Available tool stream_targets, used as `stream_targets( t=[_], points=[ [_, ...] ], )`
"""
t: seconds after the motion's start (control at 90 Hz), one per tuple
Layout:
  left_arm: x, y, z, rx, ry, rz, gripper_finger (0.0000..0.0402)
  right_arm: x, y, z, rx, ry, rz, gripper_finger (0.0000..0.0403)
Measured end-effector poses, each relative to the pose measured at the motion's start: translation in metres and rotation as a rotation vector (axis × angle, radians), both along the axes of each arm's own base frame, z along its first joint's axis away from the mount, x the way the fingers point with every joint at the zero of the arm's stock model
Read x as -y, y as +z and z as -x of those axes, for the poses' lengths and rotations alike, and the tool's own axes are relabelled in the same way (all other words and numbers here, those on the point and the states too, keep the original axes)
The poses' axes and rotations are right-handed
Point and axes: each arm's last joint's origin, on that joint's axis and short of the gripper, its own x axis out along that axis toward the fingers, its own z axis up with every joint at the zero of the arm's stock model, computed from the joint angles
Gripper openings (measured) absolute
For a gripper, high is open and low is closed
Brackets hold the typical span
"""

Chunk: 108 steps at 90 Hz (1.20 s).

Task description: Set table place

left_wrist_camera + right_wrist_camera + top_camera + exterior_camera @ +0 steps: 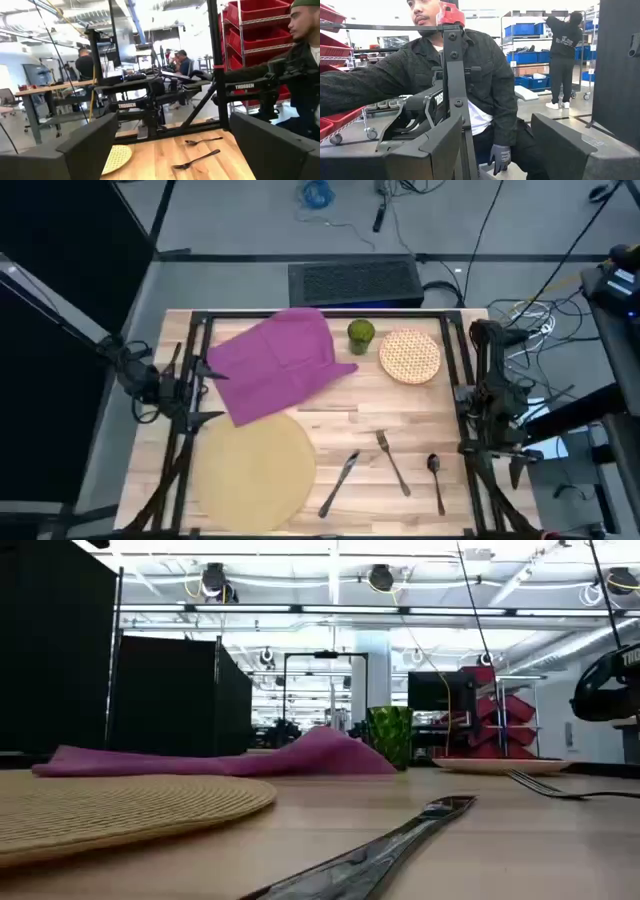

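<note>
Both fingers pairs spread, empty | place (255, 470) near left gripper (200, 392) | right gripper (480, 420) far

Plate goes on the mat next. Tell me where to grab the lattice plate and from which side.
Grip the plate at its rim, probably the edge facing the right gripper, coming in from above. It lies flat on the table, so only the thin raised rim offers the fingers a hold. Avoid the side toward the green cup, which stands close beside it. The mat sits at the near left.

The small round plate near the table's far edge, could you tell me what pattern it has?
The plate has a red-and-cream lattice pattern, clearest in the high view.
</note>
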Motion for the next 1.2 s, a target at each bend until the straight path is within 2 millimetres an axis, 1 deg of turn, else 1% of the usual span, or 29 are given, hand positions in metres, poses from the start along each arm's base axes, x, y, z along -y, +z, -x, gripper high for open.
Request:
stream_targets(
  t=[1.022, 1.2],
  points=[
    [0.0000, 0.0001, 0.0000, 0.000, 0.000, 0.000, 0.0373, 0.0000, 0.0000, 0.0000, 0.002, 0.000, 0.000, 0.0226],
    [0.0001, -0.0001, -0.0001, 0.000, 0.000, -0.001, 0.0373, 0.0004, 0.0014, -0.0011, 0.116, -0.056, 0.008, 0.0226]
  ],
)
